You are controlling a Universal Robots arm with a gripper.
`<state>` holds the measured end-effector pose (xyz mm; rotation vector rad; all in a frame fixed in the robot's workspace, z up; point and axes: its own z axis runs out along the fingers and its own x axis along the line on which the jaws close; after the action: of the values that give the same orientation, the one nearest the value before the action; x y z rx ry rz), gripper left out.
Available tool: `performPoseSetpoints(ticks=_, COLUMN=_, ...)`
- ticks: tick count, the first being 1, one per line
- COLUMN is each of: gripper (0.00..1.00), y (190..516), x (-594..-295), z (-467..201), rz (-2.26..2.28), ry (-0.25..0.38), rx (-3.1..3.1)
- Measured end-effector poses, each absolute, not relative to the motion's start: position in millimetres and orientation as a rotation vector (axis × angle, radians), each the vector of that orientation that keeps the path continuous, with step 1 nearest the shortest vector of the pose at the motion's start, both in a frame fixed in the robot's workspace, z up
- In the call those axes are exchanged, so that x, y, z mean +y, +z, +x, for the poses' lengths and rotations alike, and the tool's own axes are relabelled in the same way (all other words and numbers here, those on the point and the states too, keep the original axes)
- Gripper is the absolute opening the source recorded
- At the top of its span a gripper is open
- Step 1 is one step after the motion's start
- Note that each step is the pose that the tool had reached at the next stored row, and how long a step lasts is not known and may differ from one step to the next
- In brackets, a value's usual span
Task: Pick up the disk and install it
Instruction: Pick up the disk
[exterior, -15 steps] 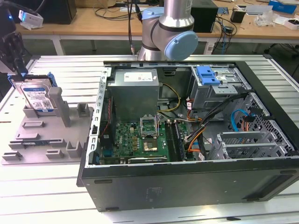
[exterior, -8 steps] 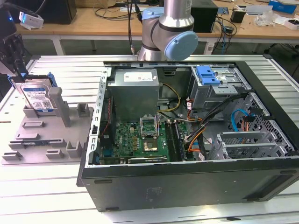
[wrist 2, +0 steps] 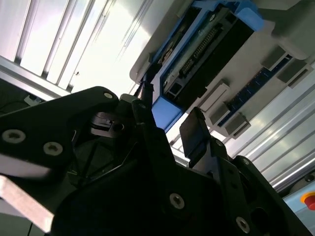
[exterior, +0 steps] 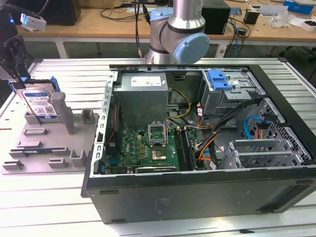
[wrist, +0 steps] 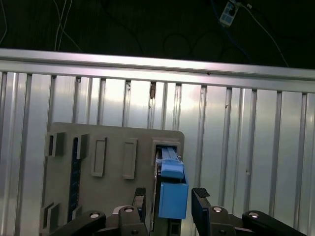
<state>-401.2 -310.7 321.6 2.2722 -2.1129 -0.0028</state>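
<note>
The disk point(exterior: 39, 101), a silver drive with a blue-and-white label and a blue carrier frame, stands on edge in a slot of the grey fixture plate point(exterior: 44, 148) at the exterior view's left. My gripper point(exterior: 17, 74) hangs over its upper end. In the first wrist view the gripper point(wrist: 170, 199) is open, and its dark fingers point(wrist: 199, 199) straddle the blue end of the disk point(wrist: 172, 191). One finger lies close against the frame and a small gap shows at the other. The second wrist view shows the same straddle from the side, with the disk point(wrist 2: 211, 44) ahead of the gripper point(wrist 2: 170, 115).
An open computer case point(exterior: 197, 187) lies on the slotted aluminium table point(exterior: 49, 207) to the exterior view's right of the fixture. Inside it are a grey power-supply box point(exterior: 143, 94), the motherboard point(exterior: 148, 148) and a drive cage with a blue latch piece point(exterior: 219, 79). The arm's base point(exterior: 177, 34) stands behind the case.
</note>
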Motion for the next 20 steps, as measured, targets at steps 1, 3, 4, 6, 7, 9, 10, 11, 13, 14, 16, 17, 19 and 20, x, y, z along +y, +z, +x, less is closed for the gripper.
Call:
performPoseSetpoints(ticks=1, gripper=0.5, y=321, x=-311, z=-401, rz=2.272, ry=-0.003, rx=-2.113)
performPoseSetpoints(ticks=3, gripper=0.5, y=319, x=-311, z=-401, rz=2.272, ry=-0.003, rx=-2.113)
performPoseSetpoints(ticks=4, gripper=0.5, y=319, x=-311, z=-401, rz=2.272, ry=-0.003, rx=-2.113)
performPoseSetpoints(ticks=6, gripper=0.5, y=318, x=-311, z=-401, rz=2.272, ry=-0.003, rx=-2.113)
performPoseSetpoints(ticks=7, gripper=0.5, y=316, x=-311, z=-401, rz=2.269, ry=-0.003, rx=-2.117)
performPoseSetpoints(ticks=9, gripper=0.5, y=314, x=-311, z=-401, rz=2.264, ry=-0.003, rx=-2.121)
performPoseSetpoints(ticks=10, gripper=0.5, y=313, x=-311, z=-400, rz=2.256, ry=-0.004, rx=-2.131)
performPoseSetpoints(ticks=11, gripper=0.5, y=311, x=-311, z=-400, rz=2.244, ry=-0.004, rx=-2.143)
performPoseSetpoints(ticks=13, gripper=0.5, y=310, x=-311, z=-400, rz=2.238, ry=-0.004, rx=-2.149)
performPoseSetpoints(ticks=14, gripper=0.5, y=309, x=-311, z=-400, rz=2.237, ry=-0.004, rx=-2.15)
performPoseSetpoints(ticks=16, gripper=0.5, y=309, x=-311, z=-400, rz=2.237, ry=-0.004, rx=-2.151)
performPoseSetpoints(ticks=17, gripper=0.5, y=309, x=-311, z=-401, rz=2.237, ry=-0.004, rx=-2.151)
performPoseSetpoints(ticks=19, gripper=0.5, y=309, x=-311, z=-401, rz=2.236, ry=-0.005, rx=-2.151)
performPoseSetpoints(ticks=20, gripper=0.5, y=308, x=-311, z=-401, rz=2.235, ry=-0.005, rx=-2.153)
